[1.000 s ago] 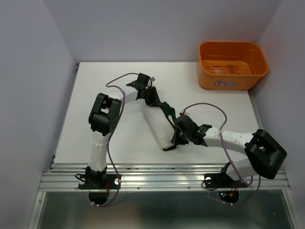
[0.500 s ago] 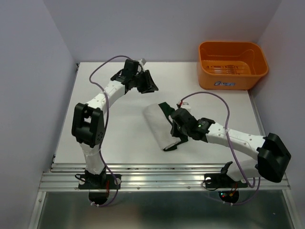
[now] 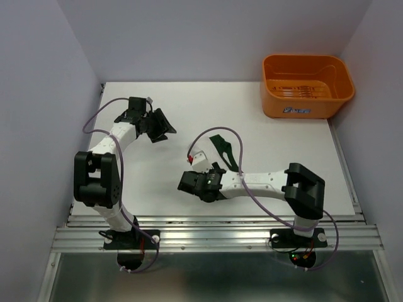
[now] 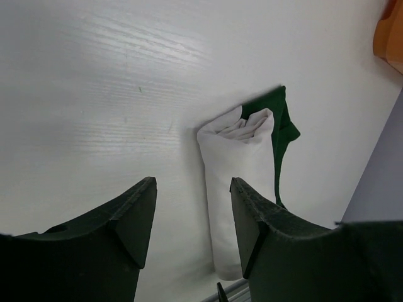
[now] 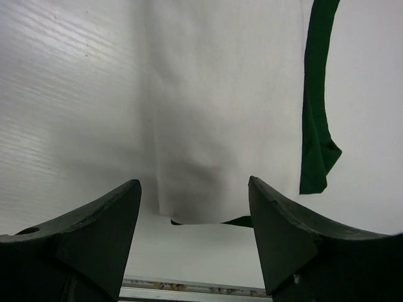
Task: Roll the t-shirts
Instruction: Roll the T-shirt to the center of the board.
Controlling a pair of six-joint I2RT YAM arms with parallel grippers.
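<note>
T-shirt (image 4: 236, 189), a white roll with a green tail, lies on the desk (image 3: 148, 182), its near end just below my right jaws, which are spread wide and empty. Its long axis runs away from them, near to far. My left jaws, also parted and empty, hang beyond and left of it, well apart.

We read no text in any view. Small pale label (image 3: 296, 111) on front wall of orange basket (image 3: 274, 104): we make out dark marks on it, too small to decipher. Rolled t-shirt (image 4: 234, 189), white with dark green edge: cloth surface that we see in both wrist views shows no legible lettering. No brand, number or sign readable to us.
</note>
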